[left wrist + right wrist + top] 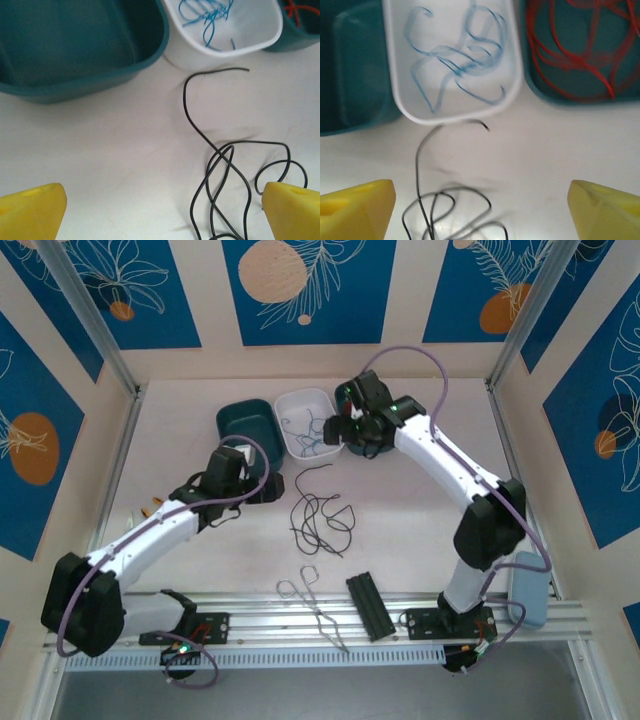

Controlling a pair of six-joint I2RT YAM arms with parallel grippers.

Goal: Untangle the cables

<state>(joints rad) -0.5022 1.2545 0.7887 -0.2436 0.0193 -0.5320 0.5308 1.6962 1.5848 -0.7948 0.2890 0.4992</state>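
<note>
The sorting looks mostly done. The blue cables lie loose in the white tray, and the red cables are coiled in a teal tray just beside it on the right. What seems left is the black cables. They lie on the counter in front of the trays, looped over one another in several crossings, with one free end reaching up near the white tray's rim. A second teal tray, to the left of the white one, has nothing visible in it and is probably meant for them.

All the cables are thin, springy strands that hold loose curls rather than lying flat. The trays are smooth moulded plastic with rounded corners and raised walls. The counter is pale and matte.

The left tool hovers over the black strands with its yellow fingers spread wide and nothing between them. The right tool hangs in front of the white tray, also wide apart and empty. Metal tongs lie near the front edge, well apart from the cables.
</note>
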